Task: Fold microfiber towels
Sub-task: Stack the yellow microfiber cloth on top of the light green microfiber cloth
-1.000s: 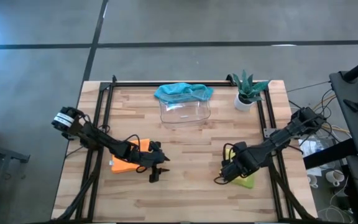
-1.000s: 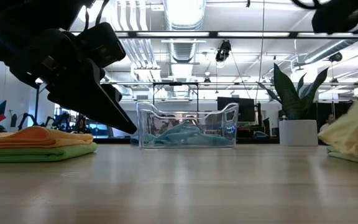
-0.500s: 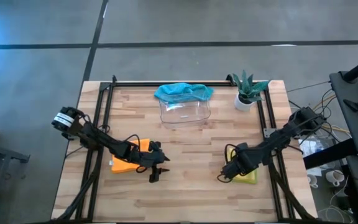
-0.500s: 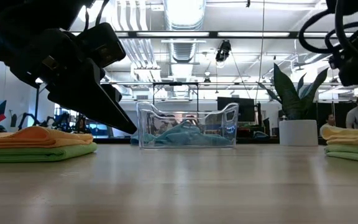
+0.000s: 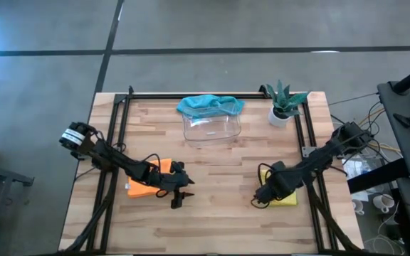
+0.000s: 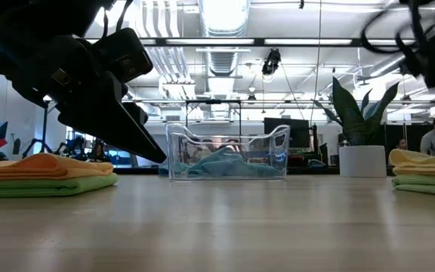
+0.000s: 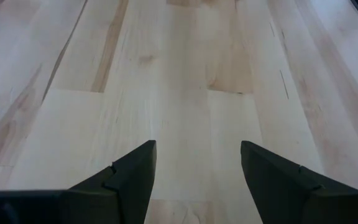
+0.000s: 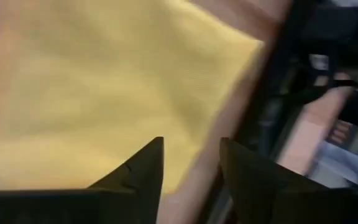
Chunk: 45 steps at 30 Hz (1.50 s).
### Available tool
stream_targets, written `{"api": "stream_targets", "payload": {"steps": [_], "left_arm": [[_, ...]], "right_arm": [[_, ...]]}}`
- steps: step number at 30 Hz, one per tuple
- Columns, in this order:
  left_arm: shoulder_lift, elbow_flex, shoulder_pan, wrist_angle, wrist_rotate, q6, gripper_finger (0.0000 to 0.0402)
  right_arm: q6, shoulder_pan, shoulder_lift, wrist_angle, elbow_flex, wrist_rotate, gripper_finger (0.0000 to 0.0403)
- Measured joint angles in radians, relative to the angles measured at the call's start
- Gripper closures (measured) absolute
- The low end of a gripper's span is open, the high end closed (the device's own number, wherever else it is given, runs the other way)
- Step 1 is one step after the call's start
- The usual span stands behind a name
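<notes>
A folded yellow towel [image 5: 285, 198] lies flat on a lime green one [image 6: 426, 189] near the table's right edge. My right gripper [image 8: 191, 163] hovers open just above the yellow cloth [image 8: 92, 93], with nothing between its fingers. At the left, a folded orange towel [image 5: 146, 186] rests on another lime green one [image 6: 44, 186]. My left gripper [image 5: 179, 197] stands open to the right of that stack, over bare wood [image 7: 191, 81]. A teal blue towel [image 5: 211, 104] lies bunched on the table behind the clear tray [image 5: 212, 129].
A small potted plant [image 5: 284, 104] stands at the back right corner. Black frame rails [image 5: 116, 128] run along the table's left and right sides. Bare wood lies between the two towel stacks and along the near edge.
My right gripper has carried the yellow towel toward the table's right edge and down. The towel hung bunched and lifted before; now it lies flat and folded on the lime green one, and the gripper stands clear above it.
</notes>
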Motion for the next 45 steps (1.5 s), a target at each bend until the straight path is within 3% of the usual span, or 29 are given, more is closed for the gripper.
{"api": "stream_targets", "payload": {"steps": [5, 8, 15, 25, 29, 41, 45], "left_arm": [[0.0, 0.0, 0.0, 0.0, 0.0, 0.0, 0.0182], [0.0, 0.0, 0.0, 0.0, 0.0, 0.0, 0.0182], [0.0, -0.002, 0.0, 0.0, 0.0, 0.0, 0.0182], [0.001, -0.002, 0.0, 0.0, 0.0, 0.0, 0.0182], [0.001, -0.002, 0.0, -0.001, 0.0, 0.0, 0.0182], [0.001, -0.002, 0.0, 0.0, 0.0, 0.0, 0.0182], [0.001, -0.002, 0.0, 0.0, 0.0, 0.0, 0.0182]], "right_arm": [[-0.03, 0.028, 0.006, 0.144, 0.103, 0.161, 0.0234], [-0.108, 0.048, 0.037, 0.264, 0.117, 0.194, 0.0233], [-0.329, 0.072, 0.182, 0.31, 0.178, 0.196, 0.0229], [-0.41, 0.072, 0.35, 0.217, 0.222, 0.082, 0.0227], [-0.38, 0.072, 0.351, 0.216, 0.224, 0.08, 0.0249], [-0.33, 0.072, 0.297, 0.187, 0.219, 0.09, 0.0365], [-0.329, 0.072, 0.298, 0.2, 0.215, 0.091, 0.0382]]}}
